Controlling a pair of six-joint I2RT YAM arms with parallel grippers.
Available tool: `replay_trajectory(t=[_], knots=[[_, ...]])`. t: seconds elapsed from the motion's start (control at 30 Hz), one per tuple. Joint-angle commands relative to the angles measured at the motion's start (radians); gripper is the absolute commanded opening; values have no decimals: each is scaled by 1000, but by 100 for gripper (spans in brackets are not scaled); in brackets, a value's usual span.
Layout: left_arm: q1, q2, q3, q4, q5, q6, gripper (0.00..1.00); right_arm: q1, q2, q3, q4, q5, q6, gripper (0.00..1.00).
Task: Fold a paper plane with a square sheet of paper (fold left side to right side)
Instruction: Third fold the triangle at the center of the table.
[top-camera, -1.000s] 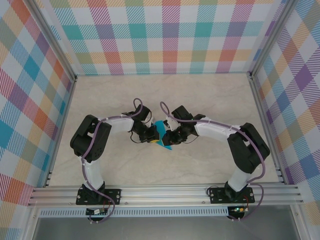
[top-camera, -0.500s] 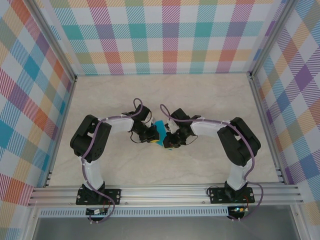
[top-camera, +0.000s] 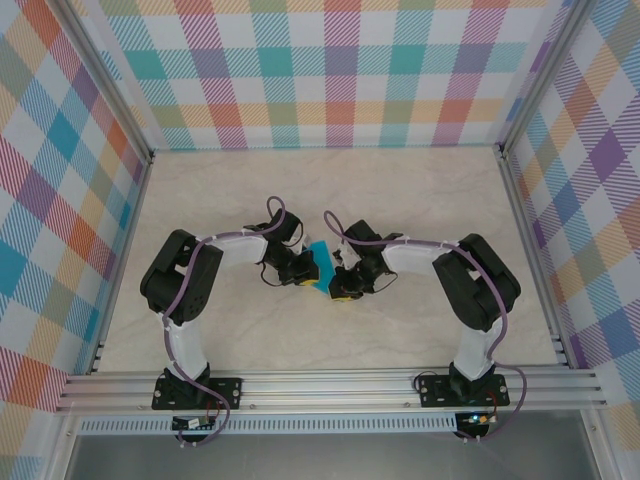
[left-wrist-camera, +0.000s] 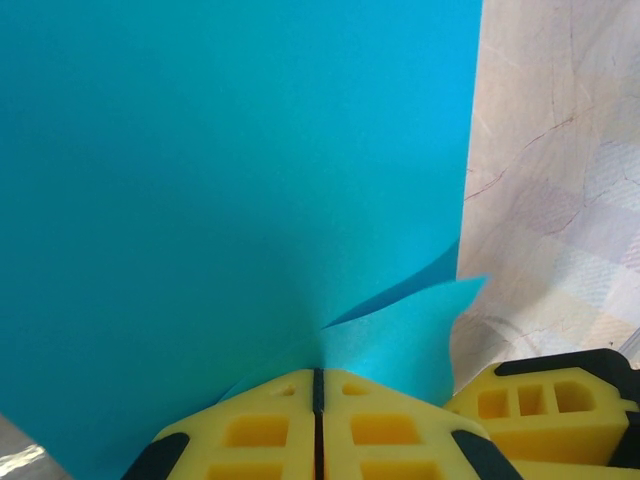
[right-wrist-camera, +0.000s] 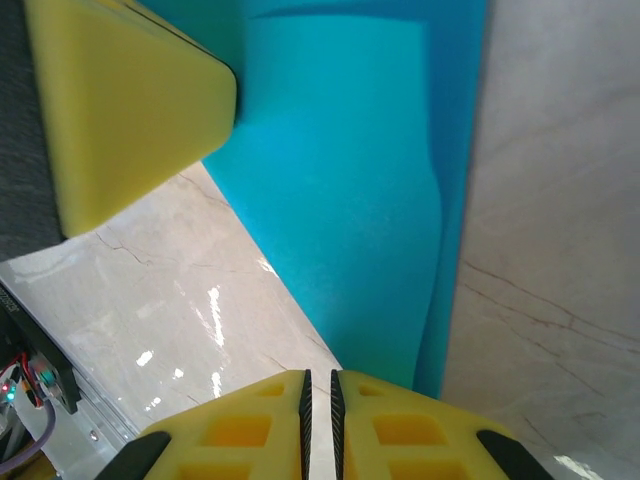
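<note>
Jutting from the clamped left claw (left-wrist-camera: 318, 378), the square sheet of paper (left-wrist-camera: 230, 180).

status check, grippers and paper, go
Left gripper shut on teal paper. Right gripper nearly shut at its edge, grip unclear. Paper doubled over. Grippers close together.

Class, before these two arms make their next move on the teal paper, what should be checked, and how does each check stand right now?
1. Left gripper shut on the paper: ok.
2. Right gripper gripping the paper: cannot tell; a slim gap shows between its jaws.
3. Grippers clear of each other: cannot tell; they sit very close in the top view.
4. Paper edges lined up: cannot tell; the grippers cover most of it from above.
5. Paper untorn: ok where visible.
</note>
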Motion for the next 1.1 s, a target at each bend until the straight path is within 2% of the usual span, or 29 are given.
replay_trajectory(t=[0.0, 0.57, 1.07], knots=[[-8, 16, -21, -47, -77, 13, 8, -5, 13, -16, -3, 8, 15, 16], [-8, 18, -19, -48, -81, 17, 8, -9, -25, 6, -54, 47, -12, 16], [-8, 22, -16, -55, -90, 24, 7, -49, -57, -79, -56, 36, 48, 14]])
